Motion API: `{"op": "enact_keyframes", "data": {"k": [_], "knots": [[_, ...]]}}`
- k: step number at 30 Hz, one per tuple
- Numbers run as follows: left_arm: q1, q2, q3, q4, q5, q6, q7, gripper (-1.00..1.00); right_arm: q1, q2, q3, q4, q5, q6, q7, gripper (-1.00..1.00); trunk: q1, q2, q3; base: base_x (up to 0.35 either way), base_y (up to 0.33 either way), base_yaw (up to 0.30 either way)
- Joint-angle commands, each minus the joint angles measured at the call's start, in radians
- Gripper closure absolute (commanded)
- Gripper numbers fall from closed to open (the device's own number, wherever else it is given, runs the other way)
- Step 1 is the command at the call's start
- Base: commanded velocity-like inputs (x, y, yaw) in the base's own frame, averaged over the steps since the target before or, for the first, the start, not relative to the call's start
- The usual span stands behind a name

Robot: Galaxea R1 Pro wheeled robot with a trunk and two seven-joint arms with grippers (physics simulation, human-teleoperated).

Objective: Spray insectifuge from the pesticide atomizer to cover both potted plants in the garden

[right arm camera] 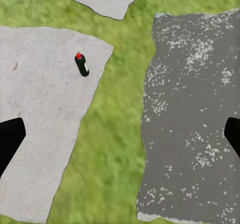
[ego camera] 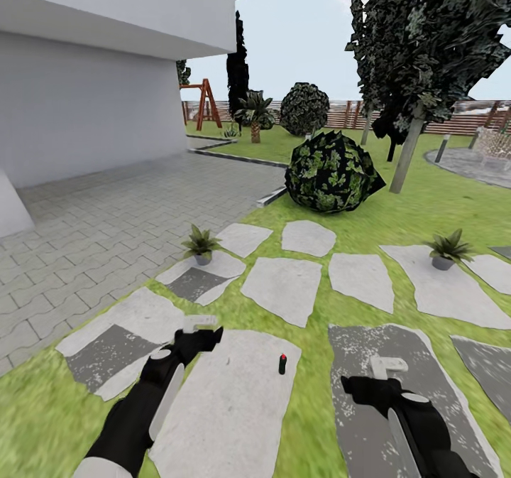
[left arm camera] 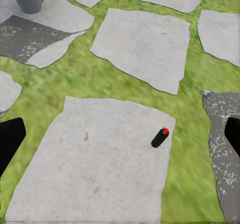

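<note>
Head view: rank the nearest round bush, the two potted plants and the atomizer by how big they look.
1. Round bush, largest by far.
2. Left potted plant and right potted plant: look alike, no ranking.
3. Pesticide atomizer, smallest, though nearest the camera.

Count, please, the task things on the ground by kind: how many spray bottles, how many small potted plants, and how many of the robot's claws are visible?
Pesticide atomizer: 1, on a pale stepping stone between the arms.
Potted plants: 2, the left potted plant and the right potted plant.
Claws: 2, the left claw and the right claw, both empty.
Total: 5.
</note>
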Motion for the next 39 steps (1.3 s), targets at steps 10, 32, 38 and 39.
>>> {"op": "enact_keyframes", "data": {"k": [10, 32, 38, 39], "knots": [[-0.203, 0.0, -0.004, 0.385, 0.005, 0.003, 0.0, -1.0, -0.002, 0.004, 0.008, 0.0, 0.0, 0.0, 0.0, -1.0, 0.0, -0.001, -0.001, 0.0, 0.0, 0.0], [-0.191, 0.0, -0.003, 0.382, 0.005, -0.005, -0.001, -1.0, -0.002, -0.002, 0.004, 0.0, 0.001, -0.001, 0.0, -1.0, 0.031, -0.057, -0.032, 0.0, 0.0, 0.0], [-0.191, 0.0, -0.003, 0.382, 0.005, -0.005, -0.001, -1.0, -0.002, -0.002, 0.003, 0.0, 0.001, -0.001, 0.0, -1.0, 0.054, -0.099, -0.06, 0.0, 0.0, 0.0], [-0.191, 0.0, -0.003, 0.382, 0.005, -0.005, -0.001, -1.0, -0.002, -0.001, 0.003, 0.0, 0.001, -0.001, 0.0, -1.0, 0.057, -0.106, -0.064, 0.0, 0.0, 0.0]]}}
